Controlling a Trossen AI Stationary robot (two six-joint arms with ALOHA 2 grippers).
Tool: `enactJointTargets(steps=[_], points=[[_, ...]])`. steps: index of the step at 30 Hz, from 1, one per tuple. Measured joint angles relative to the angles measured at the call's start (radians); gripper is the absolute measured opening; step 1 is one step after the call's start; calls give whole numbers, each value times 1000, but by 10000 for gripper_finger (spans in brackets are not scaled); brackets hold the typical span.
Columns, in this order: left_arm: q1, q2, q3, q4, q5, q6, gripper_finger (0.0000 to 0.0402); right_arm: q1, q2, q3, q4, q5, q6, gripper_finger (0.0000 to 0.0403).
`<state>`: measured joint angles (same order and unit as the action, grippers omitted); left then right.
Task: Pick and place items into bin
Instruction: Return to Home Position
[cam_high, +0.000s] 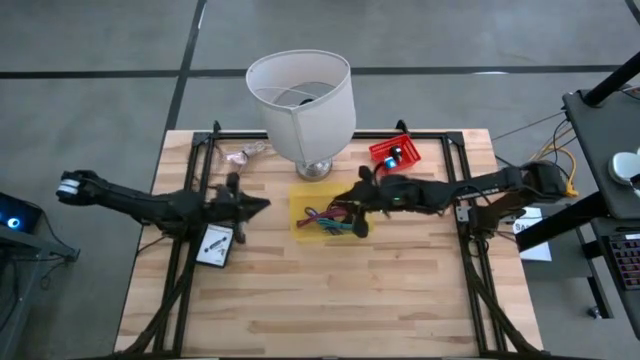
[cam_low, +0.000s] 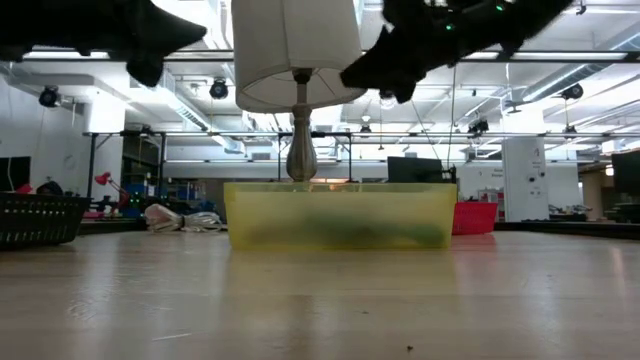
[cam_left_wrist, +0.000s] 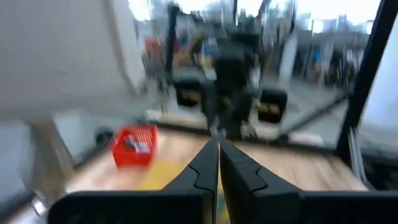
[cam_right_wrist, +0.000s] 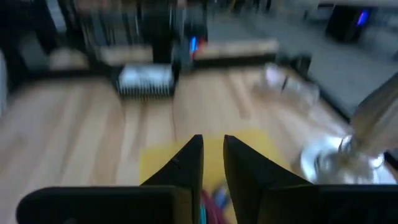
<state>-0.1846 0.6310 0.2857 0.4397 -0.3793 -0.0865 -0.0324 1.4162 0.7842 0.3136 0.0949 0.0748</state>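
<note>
Loose oddments (magenta and teal cable bundles, purple looped cord, dark cable) heaped in shallow translucent yellow plastic tray, just on near side of white-shaded table lamp. Probably all light. Bundles bendy, best pinched mid-length. Cord and cable limp, best taken at a loop, apt to drag neighbours along. Right gripper over tray beside lamp's base, fingers slightly parted, empty. Left gripper on lamp's other side, fingers pressed together on nothing.

a yellow tray sits mid-table, white lamp behind it, black bin at left.
</note>
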Motion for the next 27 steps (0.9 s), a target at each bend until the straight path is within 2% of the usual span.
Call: enactJointTargets(steps=[2,5,10,15,16,19,23,27], points=[[15,-64,-54,60,8,31,0,-9,-31,-81,154,0,32,51],[40,-153,-105,35,42,42,0,-15,-66,-180,298,1,70,51],[50,-279,-114,-150,81,41,0,-13,-127,-269,321,1,119,51],[50,-473,-82,-452,89,14,0,-14,-189,-325,320,2,154,51],[50,-511,-82,-485,91,2,0,-14,-200,-330,319,2,154,51],[50,-610,-99,-441,100,-10,0,-14,-218,-335,323,2,148,51],[50,-598,-114,-456,132,-9,0,-14,-220,-347,373,1,121,51],[50,-566,-164,-395,176,-44,0,-14,-220,-426,607,1,139,51]])
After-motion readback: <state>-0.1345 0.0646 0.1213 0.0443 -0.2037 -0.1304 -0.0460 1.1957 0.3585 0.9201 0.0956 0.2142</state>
